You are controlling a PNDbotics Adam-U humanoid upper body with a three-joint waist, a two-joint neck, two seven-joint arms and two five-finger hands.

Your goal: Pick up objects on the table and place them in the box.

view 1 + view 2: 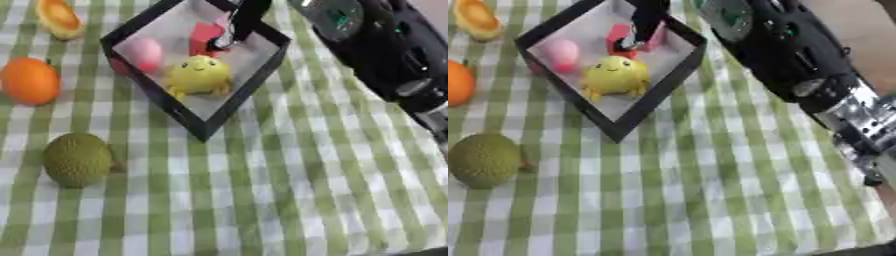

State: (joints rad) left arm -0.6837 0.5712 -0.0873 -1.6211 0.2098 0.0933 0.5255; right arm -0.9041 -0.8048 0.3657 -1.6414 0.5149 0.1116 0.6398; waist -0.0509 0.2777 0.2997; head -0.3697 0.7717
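Green-and-white checked tablecloth spread bare across the near edge; right arm reaching in from the upper right corner over the black box, set cornerwise near the far edge; right hand lowered inside it, dark fingers down against a red block, grip impossible to tell; inside the box, a yellow smiling toy at the near corner, pink ball beside it; green bumpy fruit at the left edge; orange beyond it; halved orange-fleshed fruit at the far left corner.
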